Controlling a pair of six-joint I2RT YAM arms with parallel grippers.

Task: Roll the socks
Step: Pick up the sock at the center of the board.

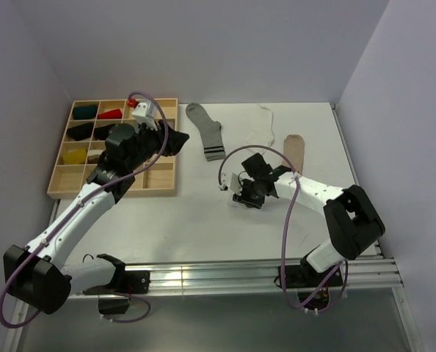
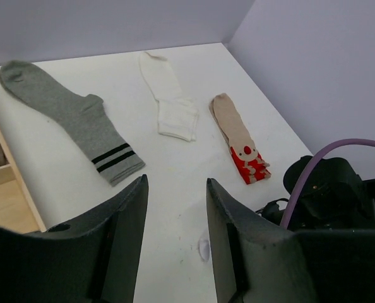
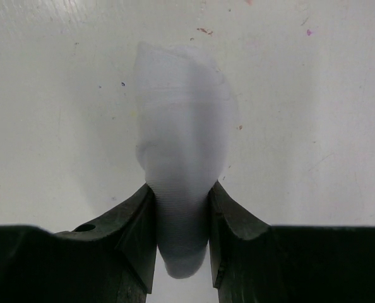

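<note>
Left claw point(image 2: 175, 189) hangs open, empty; grey sock point(image 2: 74, 123) lies ahead of it, striped cuff nearest, long axis running away. Right claw point(image 3: 182, 189) pinches a blurred white lump point(image 3: 184, 126).

L arm point(image 1: 71, 216) & R arm point(image 1: 313, 192): white links, black joints, 1 purple cable point(image 1: 286, 227) each.

Tabletop point(image 1: 203, 213), white, faintly speckled; walls, pale lilac: rear point(image 1: 203, 44), left point(image 1: 12, 110), right point(image 1: 416, 110), enclosing three sides; aluminium rail frame point(image 1: 218, 279) along near edge; lighting even, diffuse, soft shadows
</note>
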